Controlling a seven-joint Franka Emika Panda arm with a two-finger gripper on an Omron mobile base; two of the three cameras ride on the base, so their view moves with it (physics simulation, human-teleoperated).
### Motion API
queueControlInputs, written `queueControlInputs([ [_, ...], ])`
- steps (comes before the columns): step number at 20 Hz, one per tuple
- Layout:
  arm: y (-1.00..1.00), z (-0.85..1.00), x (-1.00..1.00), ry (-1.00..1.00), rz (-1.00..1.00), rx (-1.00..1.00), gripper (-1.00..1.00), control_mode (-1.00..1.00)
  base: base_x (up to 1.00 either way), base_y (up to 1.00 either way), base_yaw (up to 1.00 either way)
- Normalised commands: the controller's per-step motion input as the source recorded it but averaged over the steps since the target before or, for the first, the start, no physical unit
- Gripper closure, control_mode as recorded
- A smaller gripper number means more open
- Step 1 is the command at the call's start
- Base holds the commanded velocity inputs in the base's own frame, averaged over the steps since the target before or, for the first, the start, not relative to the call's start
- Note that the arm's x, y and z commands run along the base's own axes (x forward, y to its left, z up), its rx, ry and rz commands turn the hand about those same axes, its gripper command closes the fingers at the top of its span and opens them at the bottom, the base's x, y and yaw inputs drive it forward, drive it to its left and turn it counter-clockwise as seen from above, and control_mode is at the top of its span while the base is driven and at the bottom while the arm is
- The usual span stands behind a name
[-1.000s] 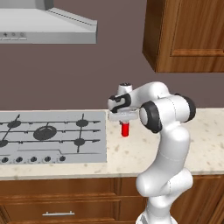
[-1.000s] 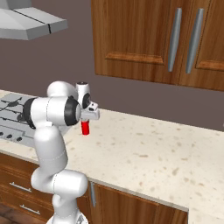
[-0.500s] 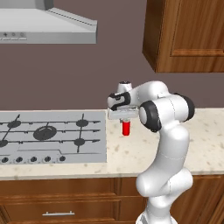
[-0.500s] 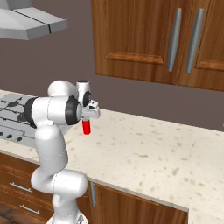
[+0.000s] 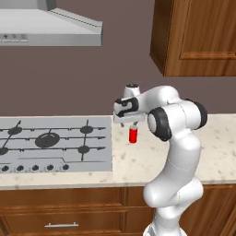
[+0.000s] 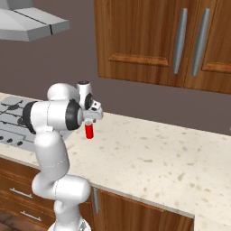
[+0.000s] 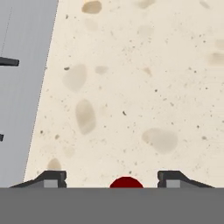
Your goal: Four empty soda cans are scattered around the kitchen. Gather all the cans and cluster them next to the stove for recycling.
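Hand view: red can [image 7: 126, 182] between spread fingertips [image 7: 52, 178], neither touching it.
From the left base camera the can [image 5: 133, 135] stands upright under the gripper [image 5: 132, 124], on the speckled counter [image 5: 216, 152] just right of the stove [image 5: 55, 143]; jaws apart, clear of its sides.

No legible text or labels.

Speckled beige counter [image 6: 149, 158], brown wall [image 5: 115, 69], wooden cabinets [image 6: 149, 40], grey hood [image 5: 50, 27], perhaps drawers [image 5: 60, 221] below.
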Motion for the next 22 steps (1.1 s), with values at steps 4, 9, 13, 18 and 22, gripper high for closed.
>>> queueControlInputs([
  [4,0.0,0.22,-0.02,-0.16,0.0,-0.02,-1.0,-1.0,0.0,0.0,0.0],
  [9,0.0,0.23,-0.12,-0.13,-0.01,-0.02,-1.0,-1.0,0.0,0.0,0.0],
  [13,0.0,0.33,-0.2,-0.09,-0.01,0.0,-1.0,-1.0,0.0,0.0,0.0],
  [18,-0.05,0.32,-0.34,-0.03,-0.02,0.0,-1.0,-1.0,0.0,0.0,0.0],
  [22,-0.11,0.17,-0.41,0.0,-0.04,0.0,-1.0,-1.0,0.0,0.0,0.0],
])
